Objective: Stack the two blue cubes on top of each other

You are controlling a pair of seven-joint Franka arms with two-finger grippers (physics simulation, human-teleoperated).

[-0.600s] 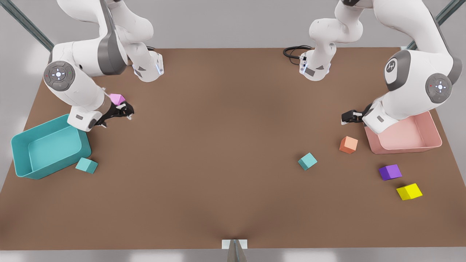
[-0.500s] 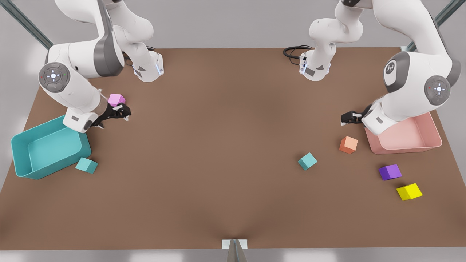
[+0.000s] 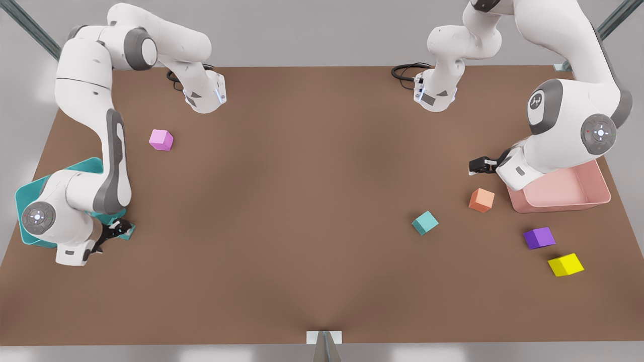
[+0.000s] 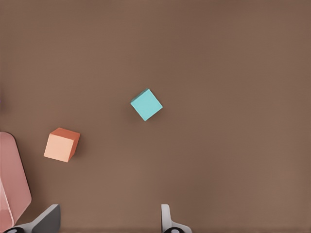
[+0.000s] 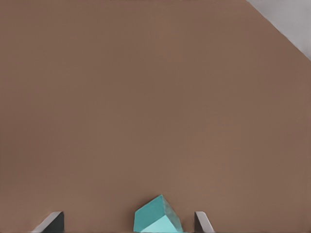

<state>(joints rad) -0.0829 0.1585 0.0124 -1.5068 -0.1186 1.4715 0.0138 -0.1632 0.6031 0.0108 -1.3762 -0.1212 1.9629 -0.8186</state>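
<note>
R gripper (image 3: 116,232) open astride teal cube (image 5: 156,216)

Count on the table (image 3: 302,201): six cubes in all. Two are teal, one (image 3: 425,222) out in the open and one (image 3: 127,231) mostly hidden under a gripper (image 3: 114,232). Then one pink cube (image 3: 161,140), one orange cube (image 3: 481,199), one purple cube (image 3: 539,238), one yellow cube (image 3: 565,264). Two bins: one teal bin (image 3: 22,201), one pink bin (image 3: 558,193). Two arms, two grippers, the second gripper (image 3: 477,166) near the pink bin.

teal bin (image 3: 22,201) half hidden by arm
</note>
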